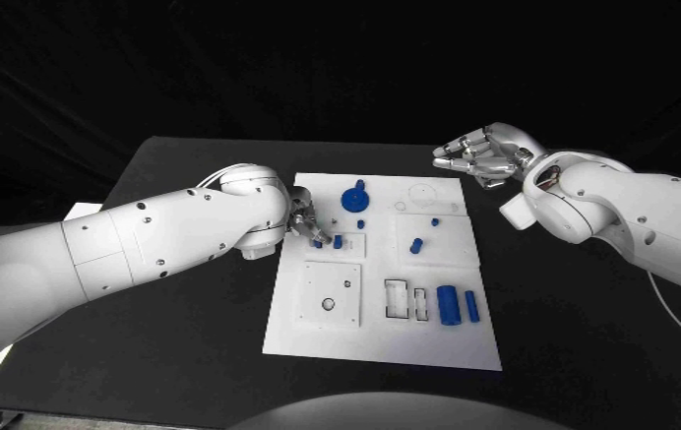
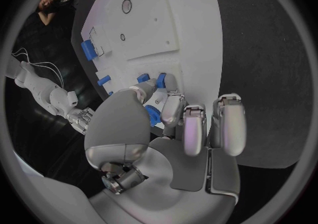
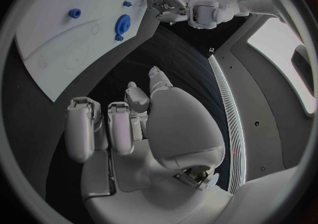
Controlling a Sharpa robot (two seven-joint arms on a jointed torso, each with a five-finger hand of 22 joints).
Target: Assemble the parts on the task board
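Two hands are over the black table (image 1: 170, 351): the left hand (image 1: 307, 223) sits at the left edge of the white task board (image 1: 383, 341) and pinches a small blue part (image 2: 153, 115) in its fingertips. The right hand (image 1: 482, 154) hangs just past the board's far right corner, fingers curled in with nothing inside. More blue parts lie on the board, a round gear (image 1: 355, 196) near its far edge and two pegs (image 1: 457, 304) near its right edge.

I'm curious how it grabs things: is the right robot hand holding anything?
No, it holds nothing. The right robot hand hangs over the black table beside the task board, fingers curled in, with no part between them.
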